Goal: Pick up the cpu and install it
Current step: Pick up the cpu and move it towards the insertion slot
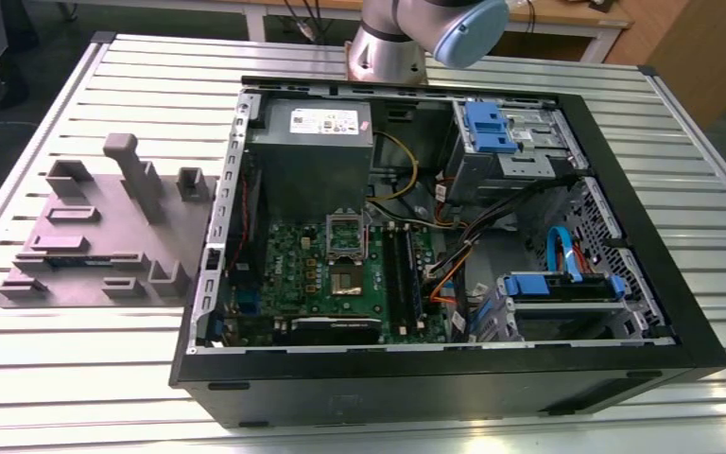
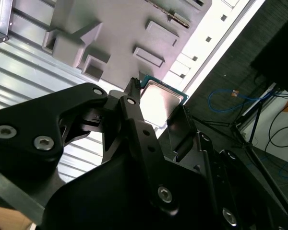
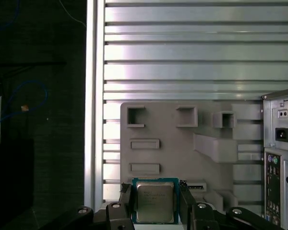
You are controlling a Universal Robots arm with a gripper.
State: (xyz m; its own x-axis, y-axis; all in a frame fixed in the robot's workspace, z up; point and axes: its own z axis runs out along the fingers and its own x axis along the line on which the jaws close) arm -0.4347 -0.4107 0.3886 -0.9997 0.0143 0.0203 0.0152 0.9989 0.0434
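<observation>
The cpu (image 3: 155, 201) is a small square chip with a pale silver top and a green rim. It sits between the two black fingers (image 3: 126, 200) of my gripper (image 3: 155, 192), which is shut on it and holds it in the air above the grey fixture (image 3: 182, 143). In the second wrist view the cpu (image 2: 159, 101) catches bright light between the fingertips (image 2: 133, 103) of the gripper (image 2: 158, 111). The green motherboard (image 1: 290, 260) lies inside the open computer case (image 1: 641, 274), with its dark metal-framed socket (image 1: 344, 232) near the middle.
The grey fixture (image 1: 98, 232), with raised blocks and slots, lies on the slatted metal table (image 1: 86, 378) on the exterior view's left of the case. The case's back panel (image 3: 281, 158) is beside the fixture. Cables, blue drive brackets (image 1: 487, 128) and a grey power supply (image 1: 313, 161) crowd the case.
</observation>
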